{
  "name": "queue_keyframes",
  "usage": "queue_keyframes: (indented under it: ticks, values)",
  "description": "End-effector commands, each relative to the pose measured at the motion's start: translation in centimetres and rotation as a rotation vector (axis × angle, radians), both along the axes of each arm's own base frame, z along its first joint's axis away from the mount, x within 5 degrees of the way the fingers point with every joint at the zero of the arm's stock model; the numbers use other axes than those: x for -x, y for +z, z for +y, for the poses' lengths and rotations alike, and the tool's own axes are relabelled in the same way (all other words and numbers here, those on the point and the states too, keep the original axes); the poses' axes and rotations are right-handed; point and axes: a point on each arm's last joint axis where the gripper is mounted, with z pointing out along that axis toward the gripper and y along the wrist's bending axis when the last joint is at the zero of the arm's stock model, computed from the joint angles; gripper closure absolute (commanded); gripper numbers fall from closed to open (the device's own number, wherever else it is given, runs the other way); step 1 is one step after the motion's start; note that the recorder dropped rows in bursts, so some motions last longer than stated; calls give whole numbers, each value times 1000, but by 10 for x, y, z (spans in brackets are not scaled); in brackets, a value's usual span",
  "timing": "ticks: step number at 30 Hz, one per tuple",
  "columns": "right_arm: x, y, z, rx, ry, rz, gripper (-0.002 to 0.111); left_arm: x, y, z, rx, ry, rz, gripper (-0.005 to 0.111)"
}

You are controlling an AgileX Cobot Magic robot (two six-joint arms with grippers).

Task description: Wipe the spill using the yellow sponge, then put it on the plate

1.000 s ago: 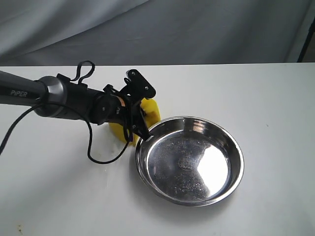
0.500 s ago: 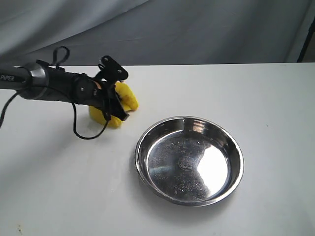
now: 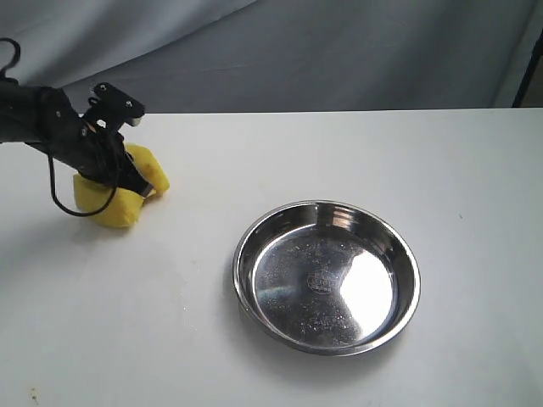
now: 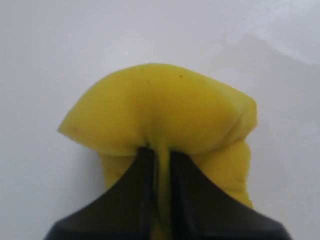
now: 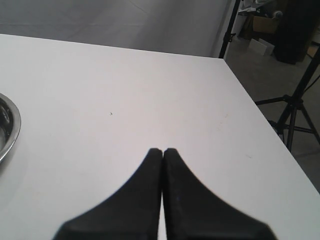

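The white desk (image 3: 475,170) carried the round stainless-steel plate (image 3: 411,280) at lower centre, nothing in it. The yellow foam sponge (image 3: 119,208) lay at far left, pressed against the desk and squeezed in the left pincer (image 4: 159,150), evidently for wiping. Faint wet streaks were discernible. The right pincer (image 5: 162,150) was clenched on nothing, parked clear.

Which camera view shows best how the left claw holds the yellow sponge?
The left wrist view: the yellow sponge fills its middle, pinched and creased between the fingers of the left claw. The exterior view shows it small, partly hidden by the claw. The right wrist view does not show it.
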Motion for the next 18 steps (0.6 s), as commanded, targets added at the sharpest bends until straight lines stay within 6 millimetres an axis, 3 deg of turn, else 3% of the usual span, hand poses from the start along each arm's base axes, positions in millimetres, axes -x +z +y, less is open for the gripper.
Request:
queue_keyframes:
  ticks: [1, 6, 10, 12, 15, 18]
  values:
    - [0, 0, 0, 8, 3, -10, 108, 10, 65, 1, 29, 5, -117, 107]
    - [0, 0, 0, 8, 3, -10, 108, 26, 115, 1, 78, 14, -201, 107]
    - [0, 0, 0, 8, 3, -10, 108, 34, 129, 0, 89, 9, -201, 107]
    - [0, 0, 0, 8, 3, -10, 108, 34, 119, -1, 110, 20, -156, 107]
    - [0, 0, 0, 8, 3, -10, 108, 32, 71, -12, 176, 16, -79, 107]
    - [0, 0, 0, 8, 3, -10, 108, 16, 28, -22, 316, 93, -51, 107]
